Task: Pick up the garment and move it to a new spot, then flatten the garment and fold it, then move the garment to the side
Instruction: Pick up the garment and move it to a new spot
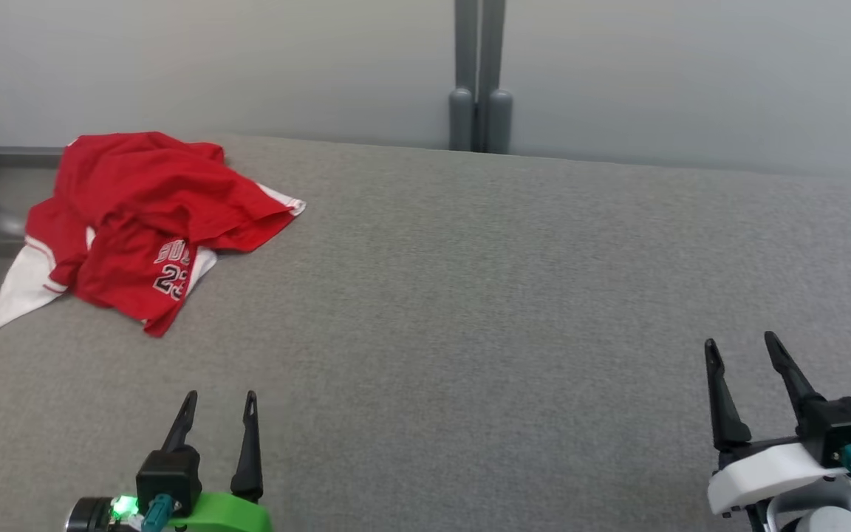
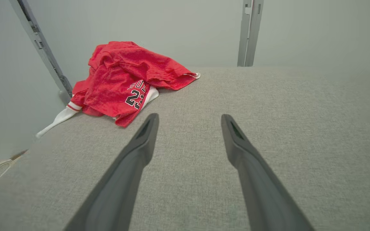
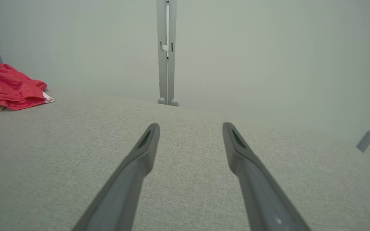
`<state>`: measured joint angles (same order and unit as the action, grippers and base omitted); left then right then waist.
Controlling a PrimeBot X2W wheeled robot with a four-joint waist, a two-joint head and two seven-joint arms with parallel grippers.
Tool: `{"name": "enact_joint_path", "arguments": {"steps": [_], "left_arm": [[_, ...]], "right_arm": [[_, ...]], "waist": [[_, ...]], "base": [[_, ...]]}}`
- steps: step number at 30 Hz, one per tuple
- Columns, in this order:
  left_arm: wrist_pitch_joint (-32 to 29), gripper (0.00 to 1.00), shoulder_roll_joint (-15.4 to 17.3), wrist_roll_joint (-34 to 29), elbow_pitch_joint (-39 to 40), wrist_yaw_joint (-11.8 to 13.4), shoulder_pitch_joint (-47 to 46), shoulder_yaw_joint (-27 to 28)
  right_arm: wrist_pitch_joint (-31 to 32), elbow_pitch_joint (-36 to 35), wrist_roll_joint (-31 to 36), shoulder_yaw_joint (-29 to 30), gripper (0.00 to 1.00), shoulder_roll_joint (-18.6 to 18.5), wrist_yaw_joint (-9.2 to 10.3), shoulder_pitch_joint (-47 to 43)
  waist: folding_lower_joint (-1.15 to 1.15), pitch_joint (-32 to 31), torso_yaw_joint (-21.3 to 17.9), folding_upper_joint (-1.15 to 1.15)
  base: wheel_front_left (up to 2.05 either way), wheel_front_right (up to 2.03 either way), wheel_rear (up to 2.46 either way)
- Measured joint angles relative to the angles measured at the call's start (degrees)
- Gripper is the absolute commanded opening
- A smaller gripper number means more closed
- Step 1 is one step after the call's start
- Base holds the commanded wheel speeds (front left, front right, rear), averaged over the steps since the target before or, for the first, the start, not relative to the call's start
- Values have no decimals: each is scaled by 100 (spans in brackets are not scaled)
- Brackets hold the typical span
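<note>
Two black-and-white digits [image 2: 133,98], "23", on crumpled red garment [image 2: 124,69]

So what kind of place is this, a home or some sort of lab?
Most likely a robot test cell, not a home: a broad grey fabric-covered surface, plain pale partition panels joined by a metal post, and one crumpled red jersey near its far left corner.

We've got a bright red basketball jersey [image 1: 152,214] with white trim and black numerals outlined in white, up ahead and left of our left gripper [image 1: 220,399]. That one's black fingers on a lime-green housing [image 1: 230,511]. Our right gripper [image 1: 740,341] is black on a white housing [image 1: 765,473]. The tabletop [image 1: 470,310] is plain heathered grey, and the wall [image 1: 248,59] is pale grey.
</note>
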<state>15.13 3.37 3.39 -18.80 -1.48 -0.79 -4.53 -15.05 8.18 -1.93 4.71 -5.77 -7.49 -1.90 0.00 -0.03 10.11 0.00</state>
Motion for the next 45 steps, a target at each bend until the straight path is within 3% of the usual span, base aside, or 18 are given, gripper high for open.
{"name": "enact_joint_path", "arguments": {"steps": [8, 13, 17, 24, 31, 36, 44, 45], "left_arm": [[-1, 100, 14, 33, 69, -1, 140, 287], [0, 100, 8, 157, 4, -121, -185, 308], [-2, 100, -10, 276, -519, -287, -994, 179], [-892, 100, 341, 363, -1462, -333, -3276, 288], [-1800, 100, 959, 360, -2437, -333, -4602, 401], [-2014, 100, 1290, 420, -3034, -127, -5049, 587], [-1960, 100, 1727, 521, -3802, 148, -5253, 834], [-1961, 78, 1746, 542, -3903, 149, -5276, 842]], "right_arm": [[0, 36, -44, -288, 100, 42, -1, 126], [0, 14, -83, -310, 100, -73, -1, 168], [0, -97, -110, -297, 100, -320, -1, 415], [-1, -389, -207, -417, 100, -806, -1, 1152], [0, -514, -364, -679, 100, -944, -2, 1512], [-1, -582, -414, -681, 100, -984, -1, 1487], [0, -665, -480, -756, 100, -1036, -1, 1280], [0, -665, -481, -764, 100, -1050, -1, 1250]], "waist": [[0, -21, 767, 0], [0, 127, 928, 0], [0, 368, 956, 0], [0, 1118, 948, 0], [1, 2114, 702, 0], [1, 2673, 295, 0], [1, 3048, -382, 0], [1, 3077, -448, 0]], "base": [[0, 0, 0], [0, 0, 0], [0, 0, 0], [0, 0, 0], [0, 0, 0], [0, 0, 0], [0, 0, 0], [0, 0, 0]]}}
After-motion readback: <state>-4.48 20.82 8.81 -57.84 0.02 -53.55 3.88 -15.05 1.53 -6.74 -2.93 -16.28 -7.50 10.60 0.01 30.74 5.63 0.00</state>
